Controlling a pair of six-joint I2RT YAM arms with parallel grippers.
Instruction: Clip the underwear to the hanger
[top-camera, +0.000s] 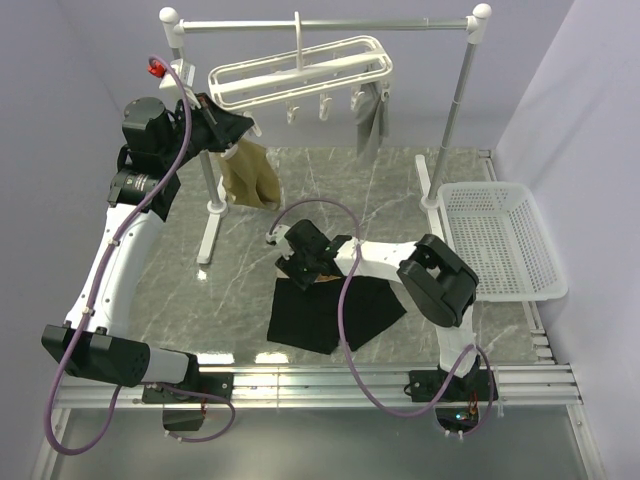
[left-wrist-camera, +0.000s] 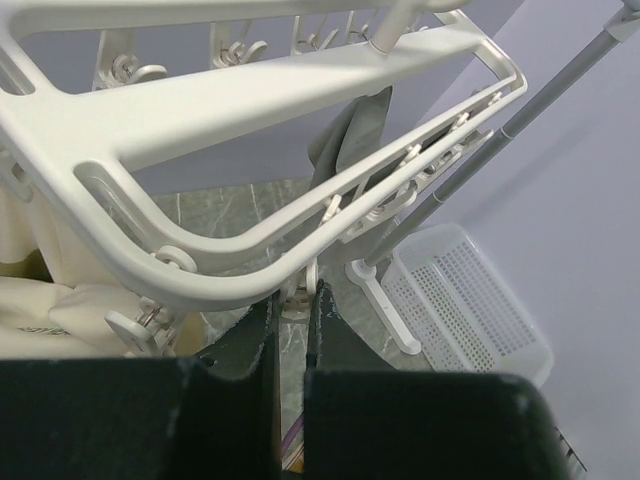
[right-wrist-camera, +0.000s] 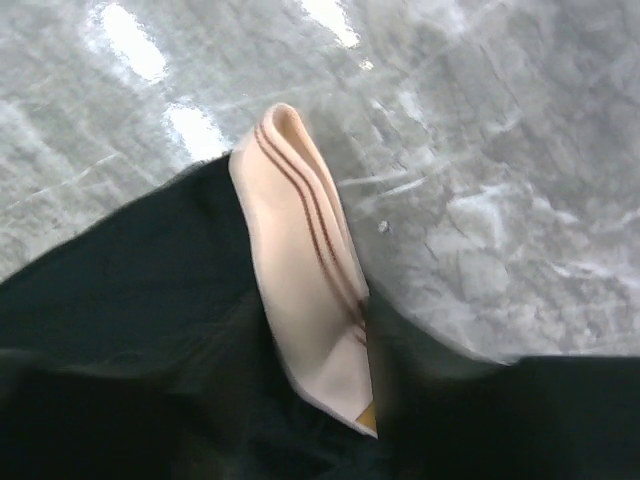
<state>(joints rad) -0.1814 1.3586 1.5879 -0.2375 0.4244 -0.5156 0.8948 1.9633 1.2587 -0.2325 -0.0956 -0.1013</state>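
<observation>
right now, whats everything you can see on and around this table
black fabric boxer briefs with a tan waistband: 1, black and tan, lying on the table
white plastic rectangular drying hanger: 1, white, hooked on the rail
small dangling clips: a row, white, under the hanger
grey garment: 1, grey, hanging at the hanger's right end
tan garment: 1, tan, hanging behind the left gripper
metal rail with white posts: 1, silver and white, at the back
white perforated plastic basket: 1, white, table's right side
grey marble table: 1, grey
left gripper: 1, black, up at the hanger's rail
right gripper: 1, black, closing on the waistband
</observation>
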